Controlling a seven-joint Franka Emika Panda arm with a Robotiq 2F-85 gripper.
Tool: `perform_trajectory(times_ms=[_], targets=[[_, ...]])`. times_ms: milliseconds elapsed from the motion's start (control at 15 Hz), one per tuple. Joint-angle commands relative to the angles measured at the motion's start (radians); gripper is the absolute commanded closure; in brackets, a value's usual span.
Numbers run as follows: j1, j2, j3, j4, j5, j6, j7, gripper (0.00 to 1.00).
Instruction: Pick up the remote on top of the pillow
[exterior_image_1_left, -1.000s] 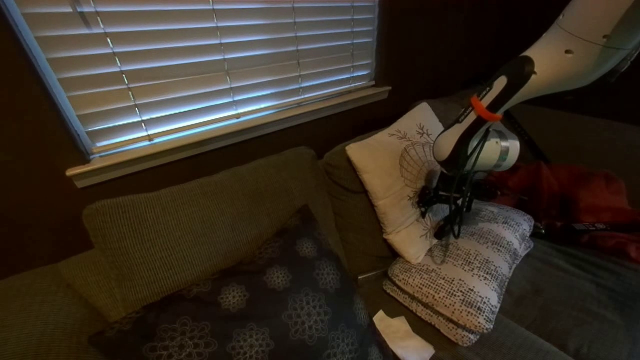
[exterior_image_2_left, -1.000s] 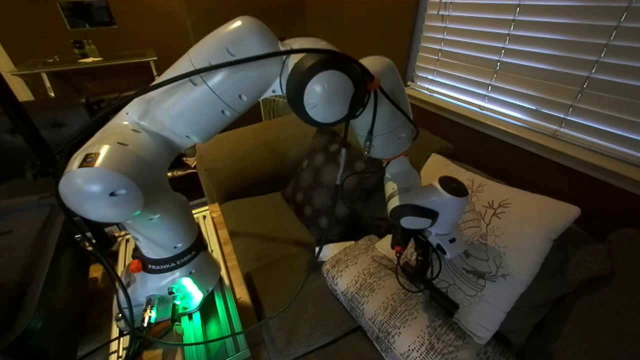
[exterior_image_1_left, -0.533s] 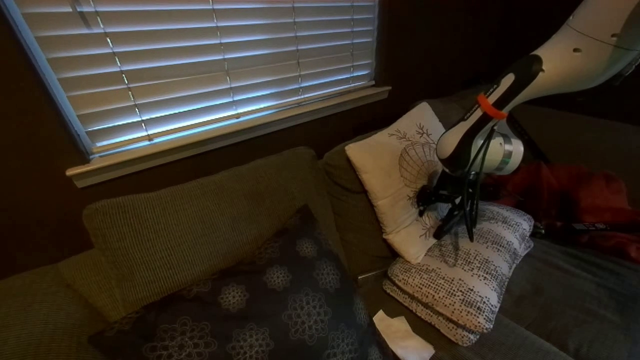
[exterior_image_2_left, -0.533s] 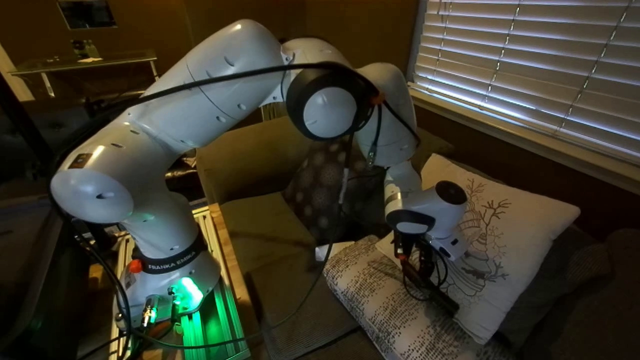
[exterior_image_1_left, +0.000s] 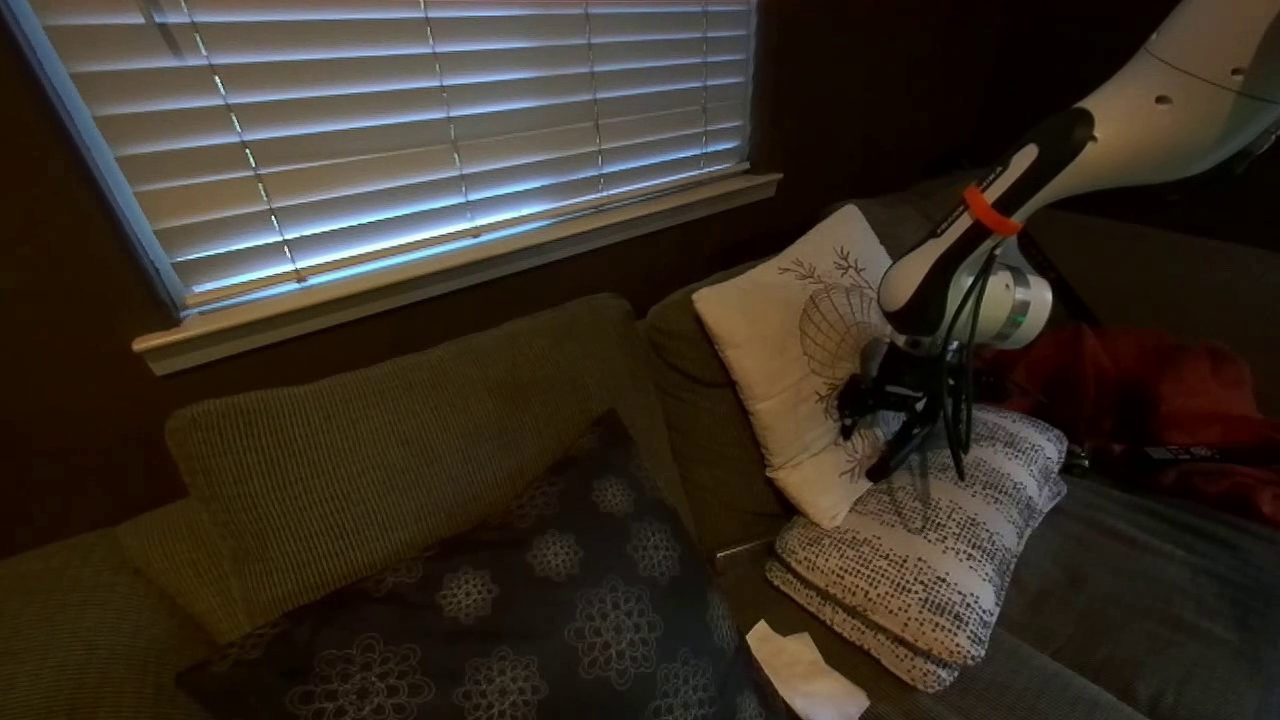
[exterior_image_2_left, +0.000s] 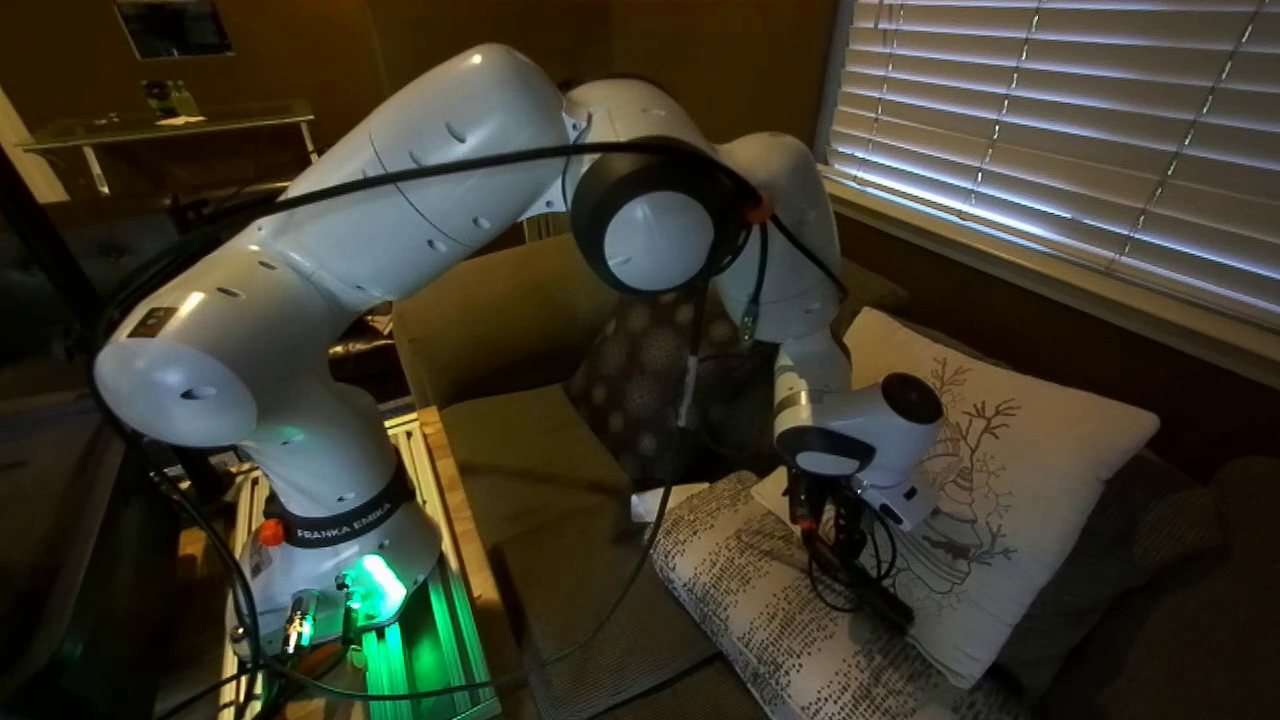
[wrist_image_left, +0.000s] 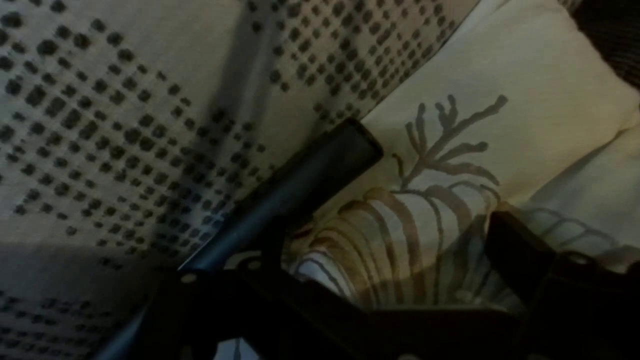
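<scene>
My gripper (wrist_image_left: 390, 225) stands wide, hiding part of the remote (wrist_image_left: 307, 179) on the pillow (wrist_image_left: 60, 165) — I can't tell in this dimness whether gripper and remote touch.

In an exterior view, overlooking the near dark cushion (exterior_image_1_left: 525, 610) at 7 o'clock, facing the blinds (exterior_image_1_left: 430, 135) at 11. In an exterior view, looking down past the near arm base (exterior_image_2_left: 330, 550) at 8, facing the blinds at 2. In the wrist view, peering closely down past the tool (wrist_image_left: 390, 237) onto the pillow (wrist_image_left: 125, 100) at 10, sharing it with both exterior views.
</scene>
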Motion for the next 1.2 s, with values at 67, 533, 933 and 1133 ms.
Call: perform_trajectory(times_ms=[67, 533, 933, 1133], targets=[[0.021, 0.001, -0.038, 0.025, 0.016, -0.130, 0.035, 0.00], [0.107, 0.013, -0.143, 0.064, 0.028, -0.204, 0.212, 0.00], [0.163, 0.057, -0.217, 0.153, 0.005, -0.357, 0.342, 0.00], [0.175, 0.088, -0.232, 0.200, 0.002, -0.433, 0.367, 0.00]])
